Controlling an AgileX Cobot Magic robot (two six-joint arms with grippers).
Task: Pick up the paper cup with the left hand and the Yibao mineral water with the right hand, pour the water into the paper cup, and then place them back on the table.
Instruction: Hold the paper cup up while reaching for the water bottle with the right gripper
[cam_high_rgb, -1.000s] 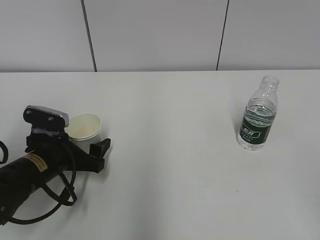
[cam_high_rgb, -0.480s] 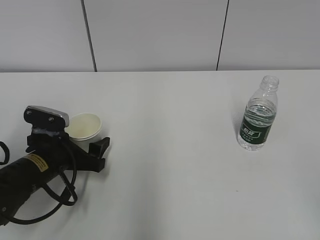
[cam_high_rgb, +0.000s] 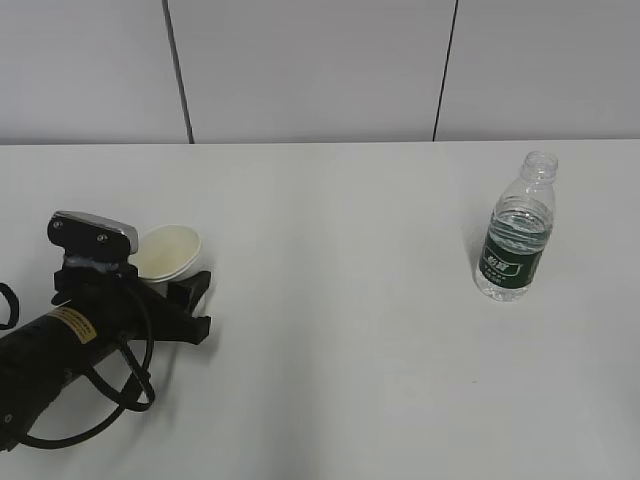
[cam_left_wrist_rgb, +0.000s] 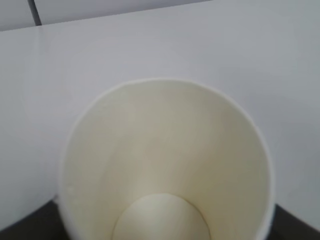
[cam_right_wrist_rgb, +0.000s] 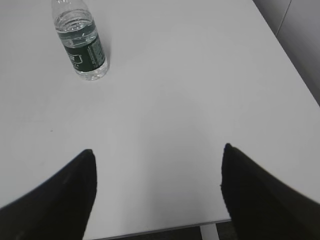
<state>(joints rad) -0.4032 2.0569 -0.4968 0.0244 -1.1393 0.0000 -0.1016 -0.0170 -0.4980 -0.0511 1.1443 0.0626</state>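
The white paper cup (cam_high_rgb: 168, 250) stands at the left of the table (cam_high_rgb: 340, 300), tilted slightly. My left gripper (cam_high_rgb: 172, 283) is around its lower body, with the near finger (cam_high_rgb: 194, 288) pressed against its side; the far finger is hidden behind the cup. The left wrist view looks straight into the empty cream-coloured cup (cam_left_wrist_rgb: 165, 165). The Yibao bottle (cam_high_rgb: 515, 235) stands upright at the right, uncapped, with water (cam_high_rgb: 520, 222) up to its shoulder. In the right wrist view the bottle (cam_right_wrist_rgb: 80, 42) is far ahead at upper left. My right gripper (cam_right_wrist_rgb: 157, 152) is open and empty, out of the exterior view.
The table's near edge (cam_right_wrist_rgb: 165, 229) shows just under my right fingers, and its right edge (cam_right_wrist_rgb: 292, 65) runs along a grey wall. A panelled wall (cam_high_rgb: 320, 70) stands behind the table. A black cable (cam_high_rgb: 130, 385) loops beside my left arm.
My left gripper's near finger has moved inward against the cup, and the cup has tipped a little. The bottle has not moved.
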